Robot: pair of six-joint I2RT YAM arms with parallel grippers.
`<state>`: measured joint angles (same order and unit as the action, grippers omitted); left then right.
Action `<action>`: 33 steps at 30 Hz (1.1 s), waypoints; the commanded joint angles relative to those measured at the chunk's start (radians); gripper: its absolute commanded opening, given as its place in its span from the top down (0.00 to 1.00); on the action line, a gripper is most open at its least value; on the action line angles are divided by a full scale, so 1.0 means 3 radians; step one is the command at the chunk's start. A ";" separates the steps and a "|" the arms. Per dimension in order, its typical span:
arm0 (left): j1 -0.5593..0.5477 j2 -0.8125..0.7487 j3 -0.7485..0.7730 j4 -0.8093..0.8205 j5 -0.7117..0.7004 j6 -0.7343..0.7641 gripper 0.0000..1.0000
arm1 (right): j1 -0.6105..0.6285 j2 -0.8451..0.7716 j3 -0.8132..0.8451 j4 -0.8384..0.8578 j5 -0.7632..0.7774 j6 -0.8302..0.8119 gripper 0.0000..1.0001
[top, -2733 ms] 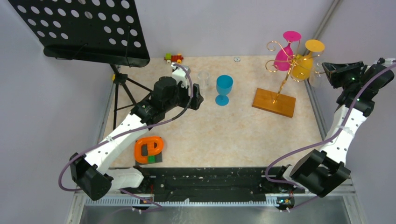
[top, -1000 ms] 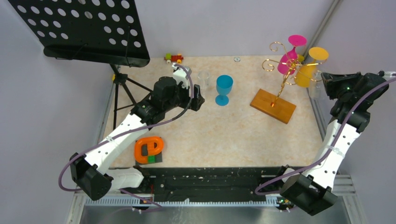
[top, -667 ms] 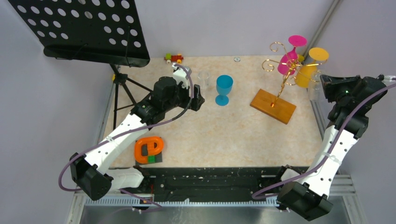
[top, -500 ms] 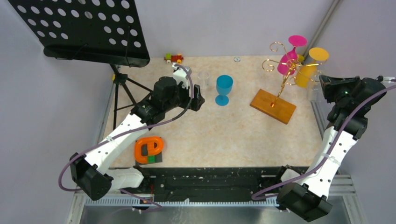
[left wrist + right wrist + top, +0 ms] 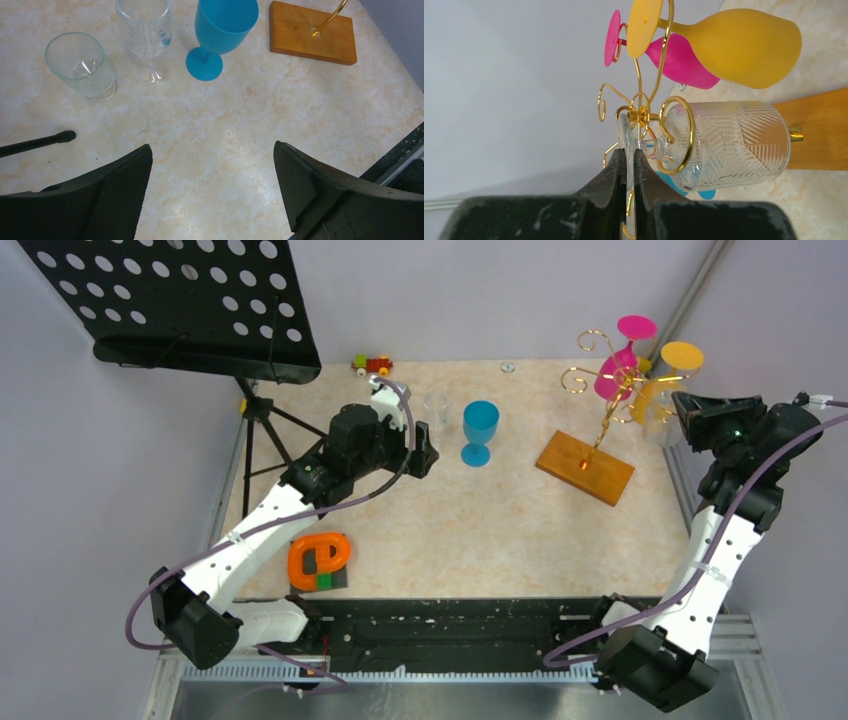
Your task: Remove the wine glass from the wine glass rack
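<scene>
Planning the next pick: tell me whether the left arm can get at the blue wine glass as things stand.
Probably yes. The open left gripper faces the blue wine glass, with only bare table between; the clear stemmed glass stands off to one side.

A blue goblet (image 5: 480, 430) stands on the marbled table (image 5: 480, 530) beside a clear stemmed glass (image 5: 147, 40) and a tumbler (image 5: 82, 65). A black music stand (image 5: 180, 300) rises at left, a toy train (image 5: 372, 364) behind.

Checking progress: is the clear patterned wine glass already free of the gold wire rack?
No, the clear patterned wine glass hangs with its stem inside a curled gold wire arm, the right gripper pinching its foot.
</scene>
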<state>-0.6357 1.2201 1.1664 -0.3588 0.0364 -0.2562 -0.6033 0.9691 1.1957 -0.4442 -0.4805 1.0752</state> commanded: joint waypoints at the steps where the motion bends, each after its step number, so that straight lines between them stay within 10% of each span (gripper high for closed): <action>1: 0.0016 0.0001 0.0018 0.0153 0.0027 0.0010 0.06 | 0.0067 0.0107 0.0111 0.0559 -0.0145 0.0093 1.00; 33: 0.0017 0.0018 0.0078 0.0109 0.0004 -0.0020 0.06 | 0.0180 0.0161 0.0779 0.0103 0.1584 -0.0529 1.00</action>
<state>-0.6357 1.2205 1.1664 -0.3592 0.0357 -0.2577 -0.5579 1.1080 1.3270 -0.4358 -0.1261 1.0027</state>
